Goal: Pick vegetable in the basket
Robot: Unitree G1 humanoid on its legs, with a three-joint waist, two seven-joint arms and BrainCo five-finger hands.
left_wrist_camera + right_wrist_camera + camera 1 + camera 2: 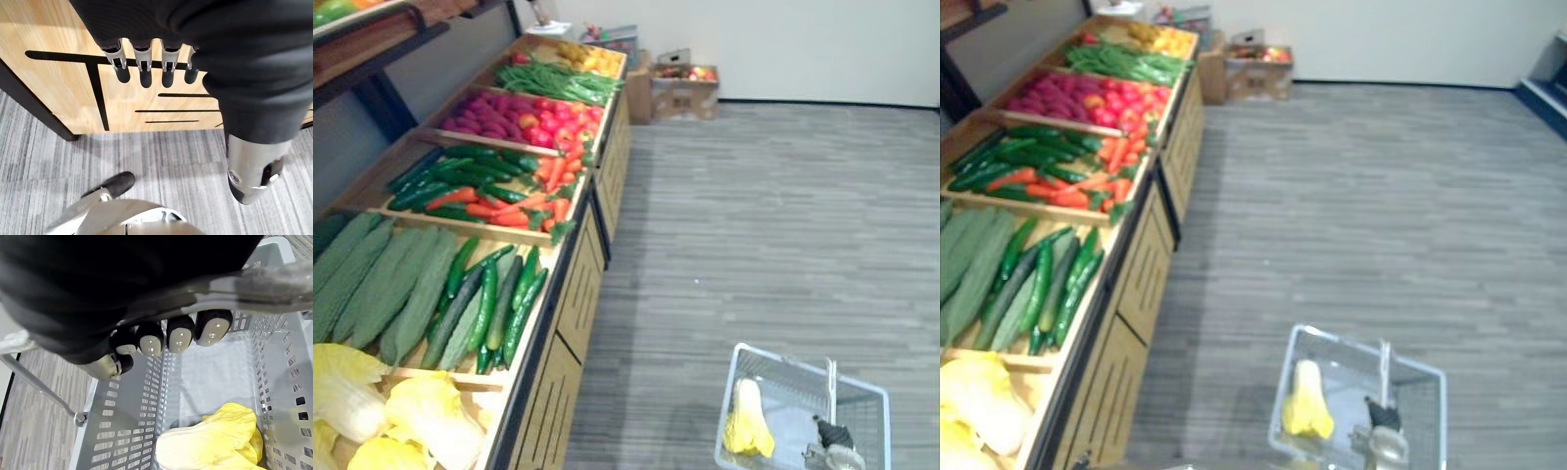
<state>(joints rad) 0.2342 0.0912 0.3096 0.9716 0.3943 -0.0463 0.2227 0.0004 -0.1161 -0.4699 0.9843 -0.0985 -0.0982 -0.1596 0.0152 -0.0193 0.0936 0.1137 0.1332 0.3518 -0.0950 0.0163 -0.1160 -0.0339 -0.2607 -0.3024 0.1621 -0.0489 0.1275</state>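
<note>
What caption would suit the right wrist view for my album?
The right hand grips the handle of a grey basket holding one yellow cabbage.

Left hand (220,73): back and wrist are covered in black, softly creased material. Silver fingers (142,56) with slotted metal links and dark rounded tips are set in a row. The thumb (249,171) is a polished silver barrel with a dark slot.
Right hand (178,335): same black cover noted. Fingertips (212,330) are faced with pale oval pads, dark-rimmed and marked by small dots.
</note>
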